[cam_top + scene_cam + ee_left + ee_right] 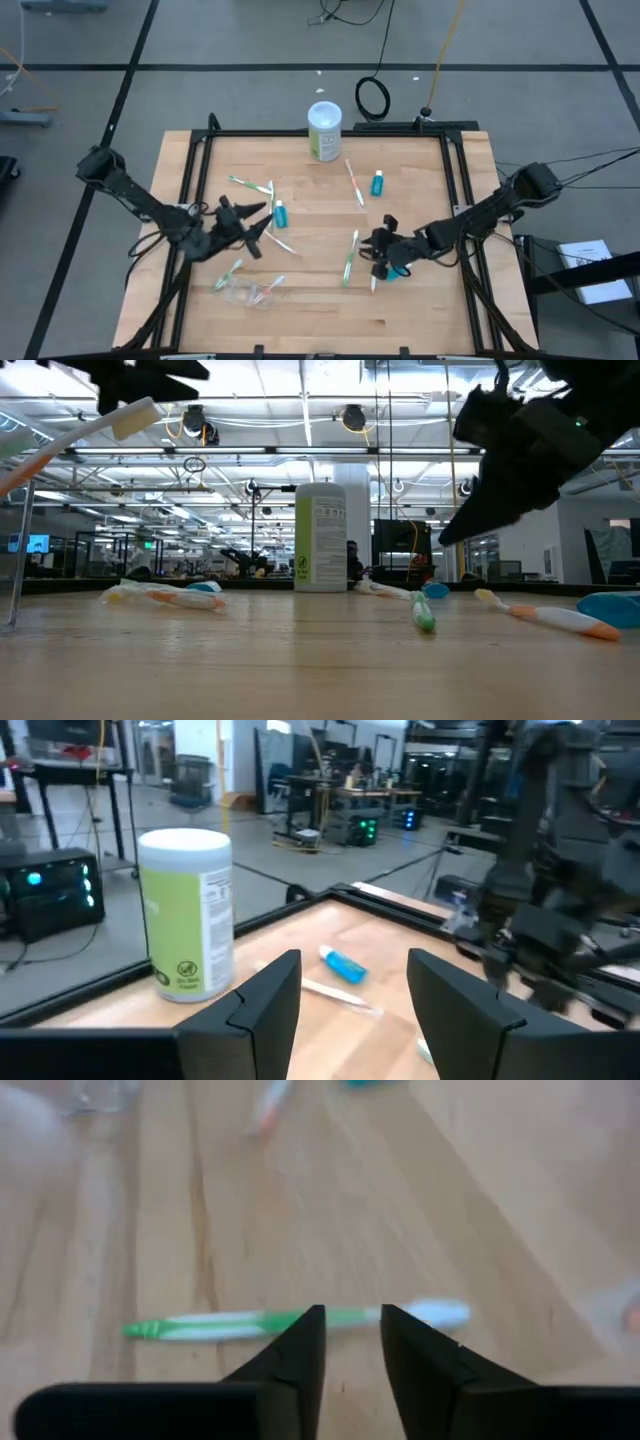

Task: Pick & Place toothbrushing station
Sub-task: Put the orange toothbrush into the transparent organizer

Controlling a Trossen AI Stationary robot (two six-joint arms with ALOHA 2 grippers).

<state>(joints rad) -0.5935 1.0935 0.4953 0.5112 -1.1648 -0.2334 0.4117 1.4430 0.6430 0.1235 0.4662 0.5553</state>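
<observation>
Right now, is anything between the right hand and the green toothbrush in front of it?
Nothing visible. In the right wrist view the right hand faces the green toothbrush lying flat across bare wood, its fingers slightly apart. The teal tube lies beside that hand, not in the way.

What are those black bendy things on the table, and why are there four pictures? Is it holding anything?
Those are two robot arms, each ending in a two-finger claw called a gripper. One picture looks down from above, one looks across from table height, and two come from small cameras on the arms' wrists.

On the wooden table lie toothbrushes, small teal tubes, a clear cup and a tall white-and-green canister.

The left gripper is open above the table with nothing between its fingers. The right gripper hangs with its fingers a little apart just over a green toothbrush. It does not seem to be holding it. A teal tube lies right beside that gripper.
</observation>
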